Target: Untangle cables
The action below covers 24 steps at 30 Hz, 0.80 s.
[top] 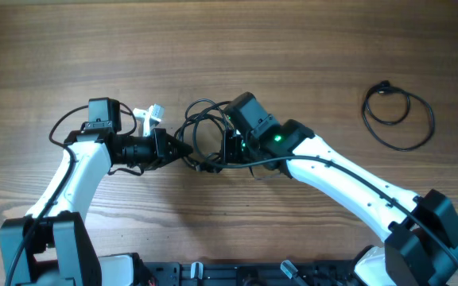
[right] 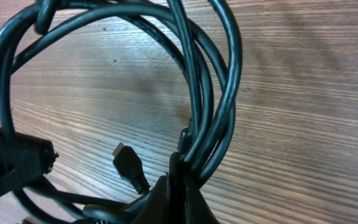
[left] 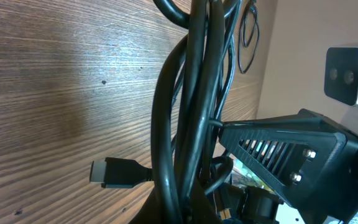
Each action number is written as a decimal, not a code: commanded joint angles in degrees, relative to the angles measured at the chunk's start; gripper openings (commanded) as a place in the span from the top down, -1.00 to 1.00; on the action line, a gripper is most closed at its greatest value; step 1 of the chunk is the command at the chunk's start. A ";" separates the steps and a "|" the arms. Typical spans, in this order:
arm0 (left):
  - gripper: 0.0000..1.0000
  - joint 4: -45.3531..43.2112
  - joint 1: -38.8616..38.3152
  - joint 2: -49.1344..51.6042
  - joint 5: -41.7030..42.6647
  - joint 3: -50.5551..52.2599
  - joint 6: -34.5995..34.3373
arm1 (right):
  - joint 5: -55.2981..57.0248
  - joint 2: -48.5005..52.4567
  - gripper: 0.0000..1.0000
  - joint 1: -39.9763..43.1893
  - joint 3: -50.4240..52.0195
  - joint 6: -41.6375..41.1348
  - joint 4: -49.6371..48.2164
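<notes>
Overhead: wood counter (top: 308, 48), both arms meeting at the middle. The tangled cables (top: 205, 127) lie centre, between the two wrists. The left end effector (top: 188, 152) has its tips pressed together, pinching the tangled cables at their lower left edge. The right end effector (top: 226, 151) sits on the bundle's right side, mostly hidden under its own wrist. A loose cable loop (top: 400, 117) lies alone far right, well apart from the arms. A small white piece (top: 150, 114) is just beside the left wrist; can't tell what it is.

Left wrist: several black strands of the tangled cables (left: 191, 112) run up from the left end effector (left: 188, 208), clamped between its tips. A plug (left: 114, 173) sticks out left, just above the counter. The right end effector's vented black body is close on the right.

Right wrist: the right end effector (right: 182, 186) is closed, pinching the loops of the tangled cables (right: 219, 93) where they bunch. The plug (right: 129, 167) hangs just left of it.
</notes>
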<state>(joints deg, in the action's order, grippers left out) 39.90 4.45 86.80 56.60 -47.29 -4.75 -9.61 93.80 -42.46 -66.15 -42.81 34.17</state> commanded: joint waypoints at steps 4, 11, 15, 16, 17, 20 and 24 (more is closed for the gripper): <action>0.92 -0.92 -0.22 0.33 -4.85 0.20 1.09 | -10.16 -6.49 0.91 5.92 -1.14 6.10 1.92; 0.92 -1.57 -0.22 0.33 -24.81 0.22 -16.31 | -36.46 -19.96 0.91 20.44 -1.14 11.58 3.21; 0.92 -1.51 -0.22 0.33 -26.08 0.22 -17.18 | -47.10 -22.45 0.91 26.10 -1.14 14.38 3.45; 0.92 -1.51 -0.22 0.33 -26.08 0.22 -17.18 | -48.00 -22.34 0.91 26.16 -1.11 14.64 3.54; 0.92 -1.51 -0.22 0.33 -26.10 0.22 -17.18 | -48.39 -22.21 0.91 26.16 -1.11 14.95 3.69; 0.92 -1.51 -0.22 0.33 -26.71 0.22 -17.20 | -47.01 -22.12 0.91 26.16 -1.11 22.93 5.75; 0.92 -1.53 -0.22 0.33 -26.69 0.22 -17.20 | -26.64 -22.01 0.91 26.14 -0.55 25.22 14.69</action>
<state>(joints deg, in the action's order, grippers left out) 38.57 4.25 87.00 32.16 -47.33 -21.82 -49.12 71.75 -16.34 -66.35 -21.23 45.89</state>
